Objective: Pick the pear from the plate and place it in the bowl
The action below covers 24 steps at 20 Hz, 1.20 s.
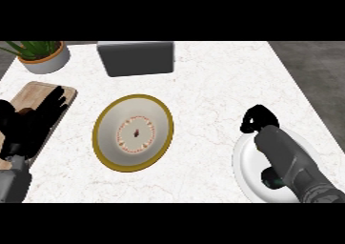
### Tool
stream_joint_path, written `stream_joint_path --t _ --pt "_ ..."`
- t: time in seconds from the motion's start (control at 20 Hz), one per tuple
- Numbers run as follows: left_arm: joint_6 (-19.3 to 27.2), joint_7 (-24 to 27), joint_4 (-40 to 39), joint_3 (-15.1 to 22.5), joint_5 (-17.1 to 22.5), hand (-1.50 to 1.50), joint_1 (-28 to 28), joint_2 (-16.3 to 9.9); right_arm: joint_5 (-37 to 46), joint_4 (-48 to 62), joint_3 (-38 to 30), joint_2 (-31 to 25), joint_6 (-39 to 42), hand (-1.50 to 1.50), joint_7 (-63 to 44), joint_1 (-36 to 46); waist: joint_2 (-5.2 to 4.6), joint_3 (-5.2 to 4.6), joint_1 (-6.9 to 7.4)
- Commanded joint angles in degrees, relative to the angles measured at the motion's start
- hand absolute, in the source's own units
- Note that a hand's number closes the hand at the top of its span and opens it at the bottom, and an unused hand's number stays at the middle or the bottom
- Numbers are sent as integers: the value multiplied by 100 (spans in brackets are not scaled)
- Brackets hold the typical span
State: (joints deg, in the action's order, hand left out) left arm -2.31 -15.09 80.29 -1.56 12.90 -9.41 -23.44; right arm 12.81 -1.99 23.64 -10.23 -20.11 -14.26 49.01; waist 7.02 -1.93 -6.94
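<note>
Right hand (258, 119) curled above white plate (247, 164).

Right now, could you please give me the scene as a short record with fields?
bowl: gold-rimmed bowl at the counter's middle, no pear visible in it
plate: white plate at lower right, partly under the right forearm
pear: partly visible on the white plate
right hand: right hand curled, just beyond the plate's far rim; contents hidden
left hand: left hand open, resting over the cutting board
background: potted plant, grey box
</note>
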Motion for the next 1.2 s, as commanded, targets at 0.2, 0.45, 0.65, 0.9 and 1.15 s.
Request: stream_joint_path --t 0.2,0.45,0.65,0.9,1.15 --pt "-86 -1 35 149 -6 0 -1 89 374 -54 361 1000 -1241 150 -1623 1069 -7 33 320" --pt "-183 -17 37 251 -2 0 -123 124 422 -404 419 1016 -1732 150 -2631 1971 -60 82 613" --pt "-253 15 40 351 5 0 -177 206 556 -560 582 1020 -1841 150 -3639 2759 -132 87 829" --pt "-341 3 78 464 7 0 -361 267 857 -605 948 1022 -1535 150 -5002 3756 -249 100 1004" --pt "-311 -1 71 479 -3 0 -508 333 1153 -757 1349 1022 -1065 150 -6208 4557 -381 127 1074"
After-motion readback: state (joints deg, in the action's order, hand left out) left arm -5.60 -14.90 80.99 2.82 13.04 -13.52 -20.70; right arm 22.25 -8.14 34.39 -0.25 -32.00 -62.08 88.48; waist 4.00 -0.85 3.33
